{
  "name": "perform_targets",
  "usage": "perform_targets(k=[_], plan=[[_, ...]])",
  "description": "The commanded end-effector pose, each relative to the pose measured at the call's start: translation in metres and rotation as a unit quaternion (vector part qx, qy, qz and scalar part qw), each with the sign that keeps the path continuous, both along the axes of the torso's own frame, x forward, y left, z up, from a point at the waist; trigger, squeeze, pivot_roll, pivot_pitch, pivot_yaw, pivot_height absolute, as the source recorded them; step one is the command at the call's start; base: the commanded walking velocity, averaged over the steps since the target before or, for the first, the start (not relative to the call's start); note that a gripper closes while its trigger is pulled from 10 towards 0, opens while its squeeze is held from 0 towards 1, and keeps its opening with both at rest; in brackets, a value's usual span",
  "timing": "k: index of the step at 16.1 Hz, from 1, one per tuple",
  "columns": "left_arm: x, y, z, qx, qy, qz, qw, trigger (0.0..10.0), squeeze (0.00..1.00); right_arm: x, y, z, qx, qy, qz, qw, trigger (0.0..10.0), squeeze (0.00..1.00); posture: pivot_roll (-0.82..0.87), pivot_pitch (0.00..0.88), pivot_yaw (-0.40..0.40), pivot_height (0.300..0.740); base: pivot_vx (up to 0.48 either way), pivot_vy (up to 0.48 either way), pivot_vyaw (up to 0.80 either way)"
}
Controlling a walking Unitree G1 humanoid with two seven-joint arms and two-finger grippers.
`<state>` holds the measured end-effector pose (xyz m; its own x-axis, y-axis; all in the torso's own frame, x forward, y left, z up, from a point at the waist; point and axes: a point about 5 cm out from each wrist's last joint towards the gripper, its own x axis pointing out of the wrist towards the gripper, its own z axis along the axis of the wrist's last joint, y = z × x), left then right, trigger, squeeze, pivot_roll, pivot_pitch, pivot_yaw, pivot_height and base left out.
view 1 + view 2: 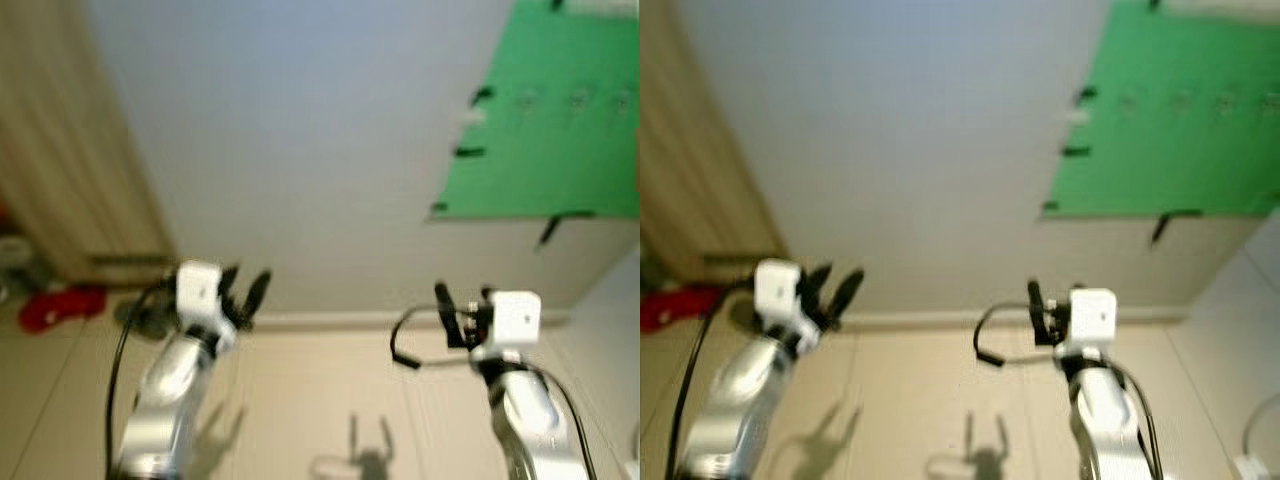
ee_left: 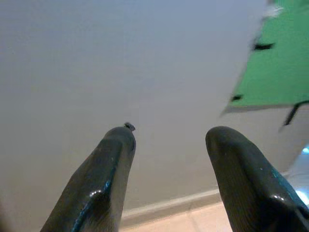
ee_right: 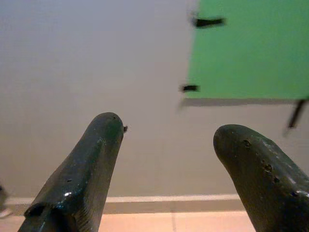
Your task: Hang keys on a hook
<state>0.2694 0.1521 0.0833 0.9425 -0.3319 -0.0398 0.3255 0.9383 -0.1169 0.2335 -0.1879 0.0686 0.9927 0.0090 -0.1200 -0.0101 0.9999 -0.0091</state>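
Keys cannot be made out; the hooks (image 1: 578, 99) are blurred dots on a green board (image 1: 540, 120) taped to the wall, above and beyond the right gripper (image 1: 462, 297). Both it and the left gripper (image 1: 245, 290) have jaws open, holding nothing.

Soft, even indoor light throughout, brightest across the pale wall (image 1: 300, 150) at upper centre of the head views, fading warmer toward the wooden door at far left. Overall motion blur in both head views, edges of the green sheet (image 1: 540, 120) at upper right smeared, tape strips indistinct. Faint double shadows of the arms on the beige floor (image 1: 330, 400) at lower centre. Wrist views dimmer and greyish, black fingers (image 2: 101, 179) close and slightly soft, small glints of glare on their lower surfaces. Mild vignetting toward corners.
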Motion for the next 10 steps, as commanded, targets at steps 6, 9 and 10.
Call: perform_targets(k=[6, 9, 10], plan=[[0.007, -0.008, -0.001, -0.010, 0.011, -0.033, 0.999, 10.0, 0.00, -0.004, -0.009, -0.004, -0.002, 0.005, -0.026, 1.000, 10.0, 0.00, -0.13, 0.000, 0.044, 0.657, 0.000, 0.320, 0.00], [0.008, -0.007, -0.003, 0.001, 0.016, -0.033, 0.999, 10.0, 0.00, -0.005, -0.013, -0.003, -0.007, 0.003, -0.032, 0.999, 10.0, 0.00, -0.13, 0.000, 0.040, 0.627, 0.000, 0.480, -0.42], [0.011, -0.004, -0.005, 0.017, 0.016, -0.022, 0.999, 10.0, 0.00, -0.004, -0.011, -0.004, -0.011, 0.005, -0.029, 1.000, 10.0, 0.00, -0.13, 0.000, 0.038, 0.614, 0.000, 0.000, -0.42]])
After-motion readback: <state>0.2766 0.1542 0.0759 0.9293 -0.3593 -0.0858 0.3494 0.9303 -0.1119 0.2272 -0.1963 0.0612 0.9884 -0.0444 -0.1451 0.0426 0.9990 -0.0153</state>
